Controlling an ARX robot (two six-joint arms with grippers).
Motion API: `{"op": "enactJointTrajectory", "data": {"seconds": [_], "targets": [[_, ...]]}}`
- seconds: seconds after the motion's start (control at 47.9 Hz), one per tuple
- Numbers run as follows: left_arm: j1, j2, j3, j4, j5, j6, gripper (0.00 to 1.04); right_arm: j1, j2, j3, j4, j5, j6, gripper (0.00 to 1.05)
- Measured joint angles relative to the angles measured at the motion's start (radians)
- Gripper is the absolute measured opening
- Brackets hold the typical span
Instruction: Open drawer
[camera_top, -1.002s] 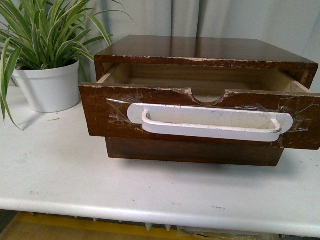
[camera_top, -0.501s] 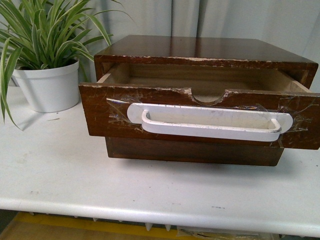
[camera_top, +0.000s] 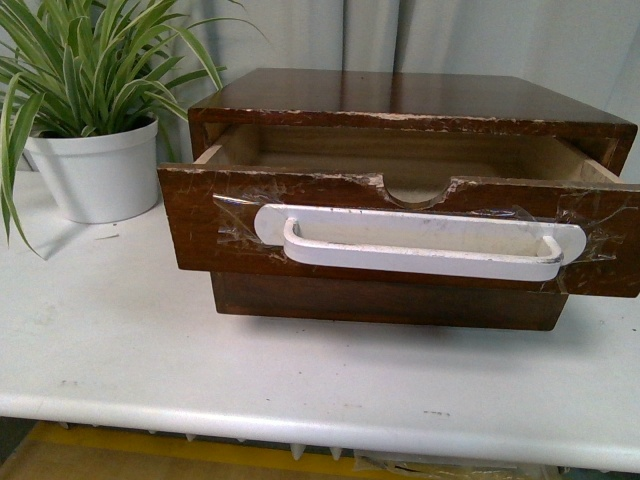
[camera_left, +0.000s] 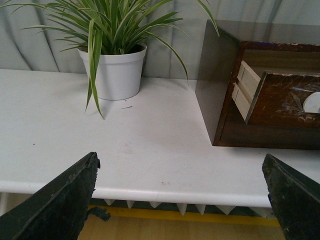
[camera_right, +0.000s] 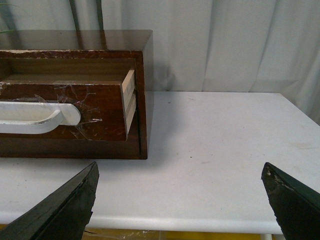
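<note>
Two grippers hang back off the near edge of the white table (camera_top: 200, 370), neither showing in the front view; the left gripper (camera_left: 180, 200) has its dark fingers (camera_left: 65, 200) spread wide with nothing between them, and the right gripper (camera_right: 180, 200) stands just as wide and empty. The dark brown wooden drawer (camera_top: 200, 235), with its long white plastic handle (camera_top: 420, 243) held on by clear tape and a half-round notch (camera_top: 417, 195) in its chipped upper edge, sits in the upper slot of a dark wooden cabinet (camera_top: 400, 95) on the table, already drawn out some way so that its pale inside shows; a plain handle-less lower front (camera_top: 390, 302) lies beneath it.

The relation that matters: the handle runs crosswise, level with the table edge, ahead of both grippers and between them; from the left wrist only its end (camera_left: 314, 102) peeps in at the far side, while the right wrist sees a longer stretch of it (camera_right: 35, 114), so the right arm looks slightly better placed, though I judge the difference small. Any further pull would run straight back toward the robot.

Against the earlier front frames nothing differs; the drawer sits out by the same amount and the green spider plant in a white pot (camera_top: 95, 175) stands where it was.
</note>
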Motion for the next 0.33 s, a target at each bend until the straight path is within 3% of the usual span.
{"op": "enactJointTrajectory", "data": {"seconds": [0.334], "targets": [[0.000, 0.000, 0.000, 0.000, 0.000, 0.000, 0.99, 0.000, 0.000, 0.000, 0.000, 0.000, 0.000, 0.96]]}}
